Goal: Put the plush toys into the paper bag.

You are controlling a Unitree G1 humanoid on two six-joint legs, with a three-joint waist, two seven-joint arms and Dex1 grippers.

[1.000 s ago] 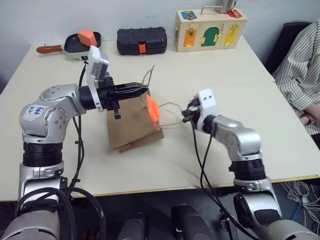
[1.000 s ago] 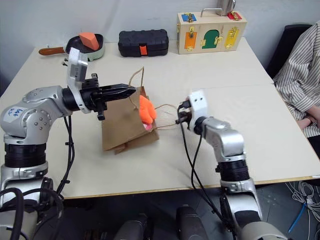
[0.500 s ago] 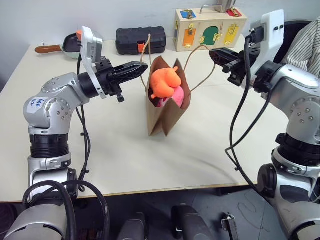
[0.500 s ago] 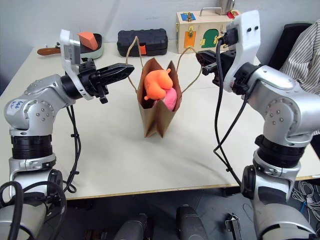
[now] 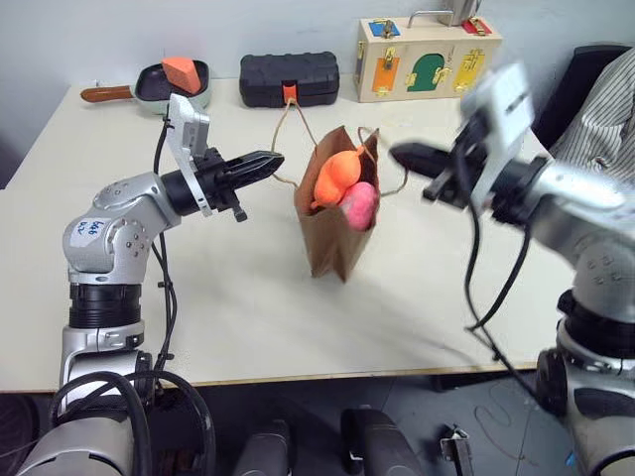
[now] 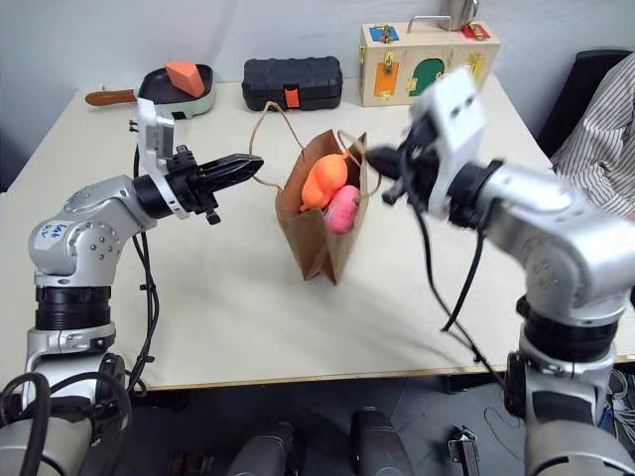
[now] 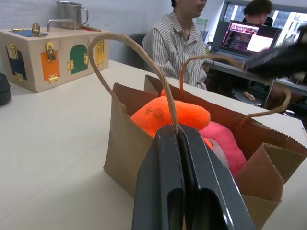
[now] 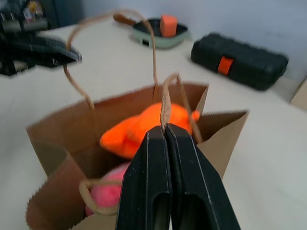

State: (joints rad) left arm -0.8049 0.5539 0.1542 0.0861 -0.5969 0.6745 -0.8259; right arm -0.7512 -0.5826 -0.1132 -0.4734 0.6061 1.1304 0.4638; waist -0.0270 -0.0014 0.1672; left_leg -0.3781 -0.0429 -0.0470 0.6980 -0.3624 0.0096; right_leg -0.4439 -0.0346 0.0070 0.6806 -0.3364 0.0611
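Jaws of left gripper [image 5: 270, 160] and right gripper [image 5: 402, 154] each pinch a twisted handle of the brown paper bag [image 5: 332, 233], holding the orange plush toy [image 5: 336, 177] and pink plush toy [image 5: 359, 205].

Brown paper bag [image 5: 332, 233] stands upright, mouth open, near table [image 5: 248, 297] centre, well in front of the black case [image 5: 289, 78]. Two thin loop handles pulled apart, one to each side. Orange plush toy [image 5: 335, 177] sticks up out of the mouth; pink plush toy [image 5: 358, 204] sits in the bag just beside it, touching, lower.
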